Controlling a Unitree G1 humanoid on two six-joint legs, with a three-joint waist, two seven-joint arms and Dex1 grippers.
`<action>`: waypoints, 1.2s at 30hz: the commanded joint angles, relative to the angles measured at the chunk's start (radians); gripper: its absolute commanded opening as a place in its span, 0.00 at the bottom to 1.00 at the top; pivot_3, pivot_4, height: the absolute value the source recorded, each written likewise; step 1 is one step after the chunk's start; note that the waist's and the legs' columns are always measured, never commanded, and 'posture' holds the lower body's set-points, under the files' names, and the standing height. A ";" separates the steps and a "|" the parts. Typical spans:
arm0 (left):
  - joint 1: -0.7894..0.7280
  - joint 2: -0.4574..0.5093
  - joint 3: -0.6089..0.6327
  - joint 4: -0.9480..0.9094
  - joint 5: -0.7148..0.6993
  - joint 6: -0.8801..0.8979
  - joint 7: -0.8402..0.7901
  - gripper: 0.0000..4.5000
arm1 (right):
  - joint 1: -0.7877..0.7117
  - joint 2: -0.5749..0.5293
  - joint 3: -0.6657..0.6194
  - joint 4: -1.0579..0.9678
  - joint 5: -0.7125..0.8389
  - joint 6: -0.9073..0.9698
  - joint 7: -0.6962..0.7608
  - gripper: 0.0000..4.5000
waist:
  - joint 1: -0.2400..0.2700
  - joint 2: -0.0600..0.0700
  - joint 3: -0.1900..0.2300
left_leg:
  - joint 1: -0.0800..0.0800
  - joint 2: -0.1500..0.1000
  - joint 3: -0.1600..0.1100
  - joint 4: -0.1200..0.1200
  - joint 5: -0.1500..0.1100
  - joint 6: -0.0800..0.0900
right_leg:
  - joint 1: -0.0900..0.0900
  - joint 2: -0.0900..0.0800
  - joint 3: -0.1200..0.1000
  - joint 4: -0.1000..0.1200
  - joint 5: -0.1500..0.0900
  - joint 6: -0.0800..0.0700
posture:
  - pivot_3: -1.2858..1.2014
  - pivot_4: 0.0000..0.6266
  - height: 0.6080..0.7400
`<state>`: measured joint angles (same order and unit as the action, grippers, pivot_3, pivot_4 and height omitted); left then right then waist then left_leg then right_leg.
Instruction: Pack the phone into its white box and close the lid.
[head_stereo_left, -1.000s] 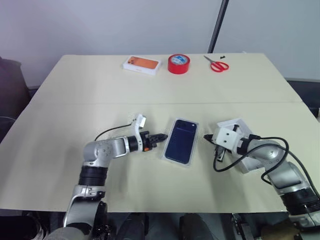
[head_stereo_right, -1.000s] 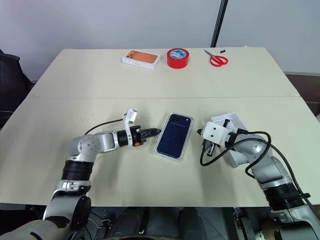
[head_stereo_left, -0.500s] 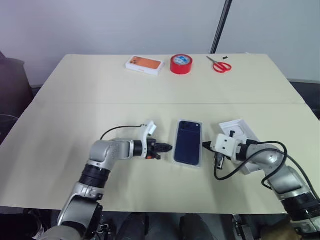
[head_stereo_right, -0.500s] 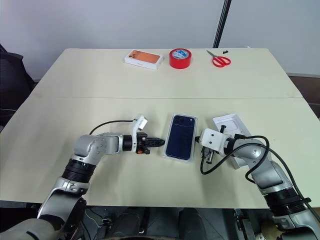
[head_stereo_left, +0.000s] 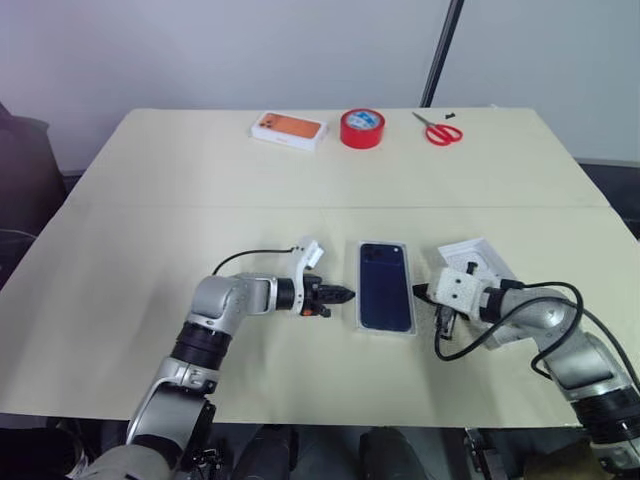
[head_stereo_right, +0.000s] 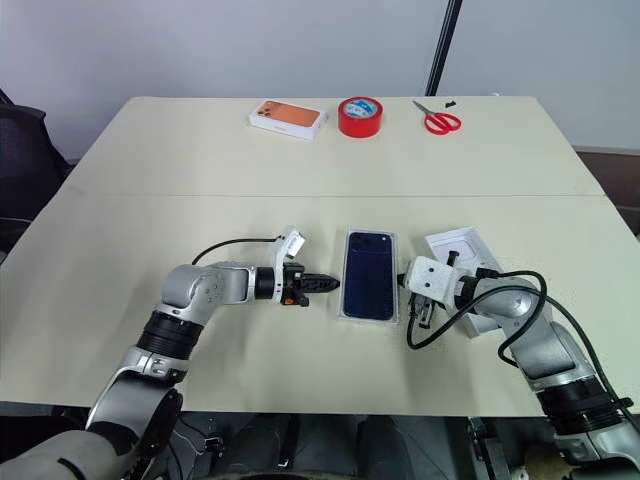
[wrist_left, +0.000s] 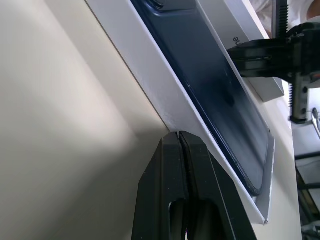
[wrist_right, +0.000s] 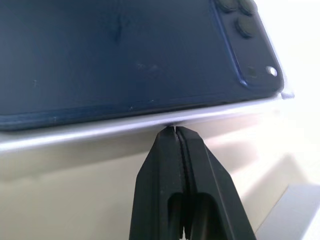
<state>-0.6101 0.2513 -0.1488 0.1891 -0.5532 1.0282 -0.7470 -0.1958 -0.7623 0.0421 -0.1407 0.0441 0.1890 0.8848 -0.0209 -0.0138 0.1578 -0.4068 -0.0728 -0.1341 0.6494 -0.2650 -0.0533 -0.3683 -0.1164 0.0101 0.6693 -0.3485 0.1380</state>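
The phone (head_stereo_left: 386, 298) already lies in the white box (wrist_left: 155, 87) mid-worktop (head_stereo_left: 150, 220), and both tools, left (head_stereo_left: 343, 295) and right (head_stereo_left: 420, 292), fingers pressed together, flank its long sides, seemingly squaring it before the lid (head_stereo_left: 478, 257), just right, goes on.

A: Phone (head_stereo_left: 385, 298) dark navy, glossy; box (head_stereo_left: 360, 318) under it white.
B: At twelve o'clock: orange-topped carton (head_stereo_left: 288, 129), red tape (head_stereo_left: 361, 127), red-handled scissors (head_stereo_left: 438, 130). Table (head_stereo_left: 150, 220) beige.
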 joint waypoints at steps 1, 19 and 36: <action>-0.009 0.052 0.068 -0.029 0.000 -0.088 -0.042 0.06 | -0.024 0.023 -0.124 -0.159 0.188 0.194 -0.014 0.06 | -0.001 0.000 0.000 | 0.000 0.000 0.000 0.000 0.000 0.000 | 0.000 0.000 0.000 0.000 0.000 0.000 | 0.52 0.24 1.00; 0.110 0.357 0.083 -0.060 0.072 -0.729 -0.622 1.00 | 0.278 0.121 -0.314 -0.525 0.165 0.689 -0.378 1.00 | 0.006 0.002 0.000 | -0.001 0.001 0.000 -0.002 0.000 0.000 | -0.002 0.000 0.001 0.000 0.000 0.000 | 0.52 0.24 1.00; 0.219 0.357 0.104 -0.119 0.085 -0.855 -0.643 1.00 | 0.211 -0.034 -0.314 -0.500 0.313 1.088 -0.327 0.70 | 0.004 0.002 0.000 | 0.000 0.000 0.000 -0.001 -0.001 0.002 | 0.000 0.000 0.001 0.000 0.000 0.000 | 0.52 0.24 1.00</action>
<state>-0.3934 0.6065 -0.0635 0.1052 -0.4665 0.1939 -1.3937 0.0076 -0.7751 -0.2713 -0.6219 0.3453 1.2612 0.5474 -0.0164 -0.0114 0.1577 -0.4070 -0.0727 -0.1338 0.6480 -0.2663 -0.0507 -0.3683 -0.1166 0.0109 0.6688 -0.3485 0.1378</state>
